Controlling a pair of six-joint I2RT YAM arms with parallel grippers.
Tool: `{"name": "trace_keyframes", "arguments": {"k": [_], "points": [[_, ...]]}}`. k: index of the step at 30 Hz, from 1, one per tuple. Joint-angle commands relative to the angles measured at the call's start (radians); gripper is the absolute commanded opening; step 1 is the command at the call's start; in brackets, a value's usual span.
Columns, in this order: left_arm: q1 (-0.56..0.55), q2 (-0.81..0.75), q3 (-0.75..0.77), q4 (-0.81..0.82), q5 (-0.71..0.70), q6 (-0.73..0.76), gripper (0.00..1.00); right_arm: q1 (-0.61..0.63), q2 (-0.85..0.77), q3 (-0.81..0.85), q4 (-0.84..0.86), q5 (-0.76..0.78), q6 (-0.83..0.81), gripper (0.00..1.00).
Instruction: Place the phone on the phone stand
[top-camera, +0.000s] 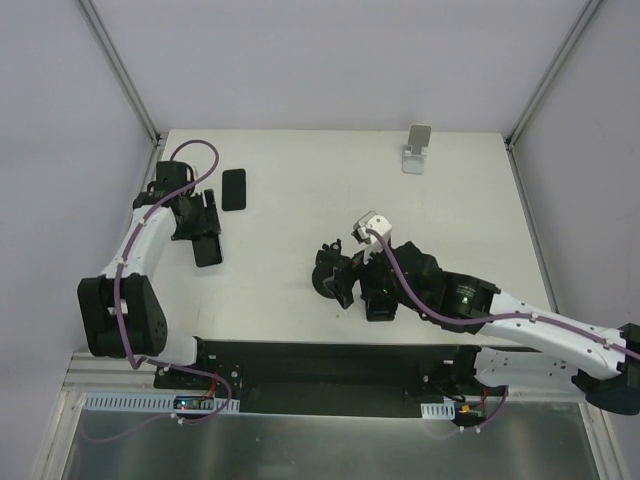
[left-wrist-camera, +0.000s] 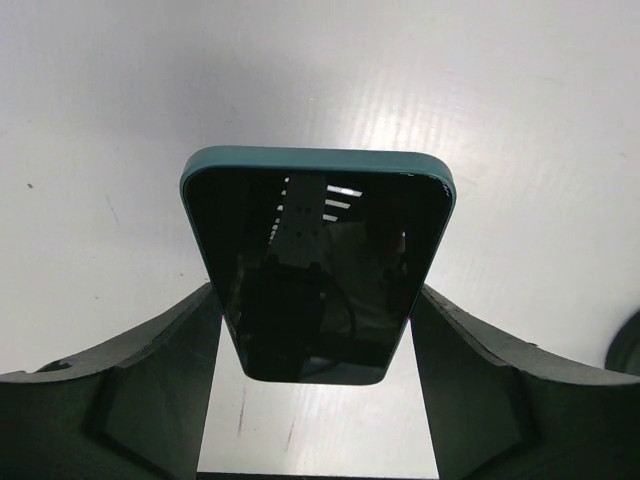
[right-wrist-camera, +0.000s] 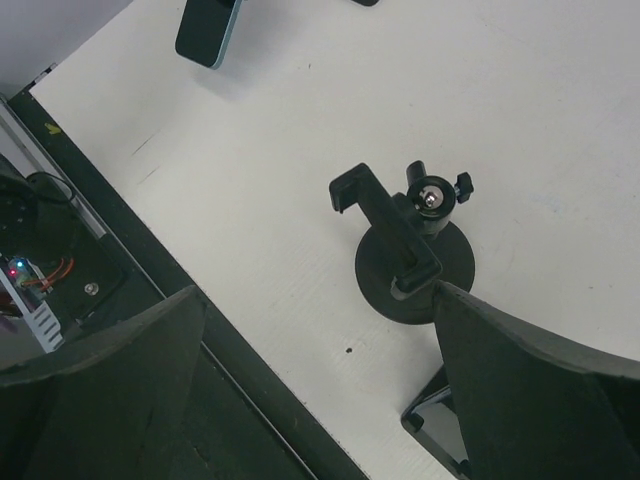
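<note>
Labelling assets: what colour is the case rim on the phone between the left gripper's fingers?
Teal rim around the black-screened phone; clearest in left wrist view.

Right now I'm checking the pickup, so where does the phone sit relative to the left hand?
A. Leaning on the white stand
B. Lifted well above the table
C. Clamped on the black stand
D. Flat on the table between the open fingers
B: in the left wrist view the phone is held well above the table between the left hand's fingers.

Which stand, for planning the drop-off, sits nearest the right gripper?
The black round-based stand, right by the right gripper; the silver stand sits far off at the back.
</note>
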Motion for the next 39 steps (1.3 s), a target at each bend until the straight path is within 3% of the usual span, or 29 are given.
{"name": "trace_keyframes", "arguments": {"k": [1, 5, 9, 12, 16, 22, 28, 39], "points": [[-0.04, -0.125, -0.029, 0.068, 0.11, -0.008, 0.0, -0.025, 0.062, 0.108, 0.004, -0.023, 0.068, 0.97], [-0.072, -0.269, -0.076, 0.152, 0.22, 0.012, 0.0, -0.127, 0.125, 0.181, 0.002, -0.162, 0.143, 0.97], [-0.171, -0.385, -0.118, 0.223, 0.282, 0.029, 0.0, -0.236, 0.201, 0.285, -0.033, -0.355, 0.199, 0.97], [-0.205, -0.449, -0.135, 0.254, 0.312, 0.036, 0.0, -0.287, 0.292, 0.4, -0.081, -0.406, 0.23, 0.97], [-0.263, -0.501, -0.145, 0.272, 0.337, 0.044, 0.0, -0.298, 0.437, 0.543, -0.113, -0.371, 0.244, 0.99], [-0.314, -0.564, -0.165, 0.301, 0.364, 0.047, 0.0, -0.301, 0.609, 0.698, -0.072, -0.328, 0.385, 0.83], [-0.339, -0.572, -0.159, 0.295, 0.372, 0.047, 0.0, -0.293, 0.75, 0.829, -0.076, -0.368, 0.405, 0.68], [-0.363, -0.577, -0.159, 0.29, 0.357, 0.052, 0.0, -0.249, 0.786, 0.83, -0.061, -0.31, 0.384, 0.62]]}}
